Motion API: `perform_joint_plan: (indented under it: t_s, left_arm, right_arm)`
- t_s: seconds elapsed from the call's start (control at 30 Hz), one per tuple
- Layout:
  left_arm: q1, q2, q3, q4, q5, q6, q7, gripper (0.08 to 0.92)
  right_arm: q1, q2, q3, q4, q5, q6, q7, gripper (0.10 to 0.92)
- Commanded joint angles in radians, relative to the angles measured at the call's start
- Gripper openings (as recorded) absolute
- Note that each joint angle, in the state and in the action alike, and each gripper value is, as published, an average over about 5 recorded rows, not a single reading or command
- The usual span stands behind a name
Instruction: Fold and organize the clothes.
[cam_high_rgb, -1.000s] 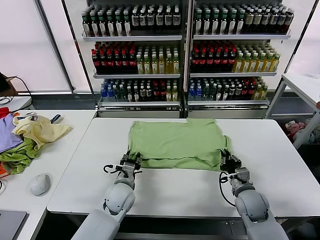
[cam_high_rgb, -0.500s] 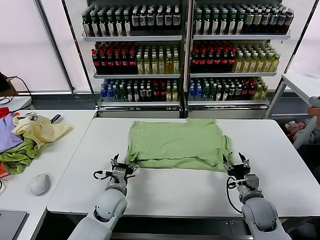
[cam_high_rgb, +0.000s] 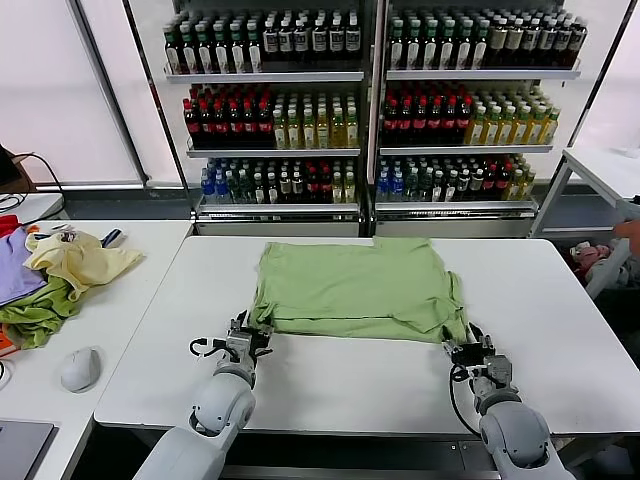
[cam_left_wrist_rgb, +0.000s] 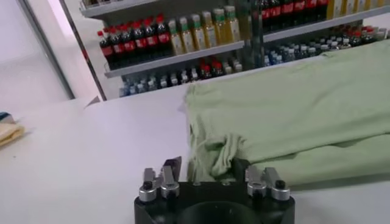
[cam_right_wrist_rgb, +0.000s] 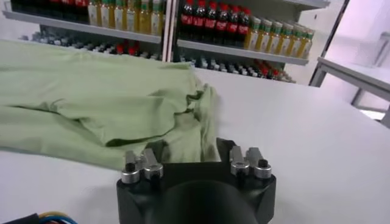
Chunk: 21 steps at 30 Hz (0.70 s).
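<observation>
On the white worktop (cam_high_rgb: 150, 330), the left gripper (cam_high_rgb: 247, 340) sits at the near-left corner of the sage-green shirt (cam_high_rgb: 355, 285), jaws closing on its bunched hem. The shirt lies flat across the middle of the worktop. At its near-right corner, the right gripper (cam_high_rgb: 472, 347) has its jaws closing on the cloth.

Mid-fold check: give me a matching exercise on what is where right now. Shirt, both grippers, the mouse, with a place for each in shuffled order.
Things:
1. sage-green shirt
2. left gripper
3. right gripper
4. computer mouse

Places:
A. on the side table, near edge
B. at the shirt's near right corner
C. spread flat mid-table
D. at the shirt's near left corner

Pairs: 1-C, 2-D, 3-B, 4-A
</observation>
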Motion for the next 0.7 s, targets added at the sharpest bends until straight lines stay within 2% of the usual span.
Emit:
perform_joint_plan:
  t_s: [0.03,0.27,0.37,0.7]
  left_arm:
    - [-0.001,0.003,0.0,0.007,-0.064,0.019,0.001,0.402]
    - [0.015,0.008,-0.003,-0.016,-0.083,0.018,0.003,0.196]
    - [0.037,0.014,-0.007,-0.048,-0.084,0.02,0.003,0.131]
    - [0.236,0.044,-0.04,-0.314,-0.068,0.038,-0.007,0.107]
  right_arm:
    - [-0.004,0.0,-0.006,-0.007,0.011,-0.013,-0.006,0.379]
    - [-0.007,-0.019,-0.003,0.009,0.015,-0.004,-0.022,0.187]
    - [-0.018,-0.037,0.0,0.026,0.018,0.002,-0.029,0.152]
    - [-0.169,-0.09,0.049,0.191,0.017,0.012,-0.043,0.144]
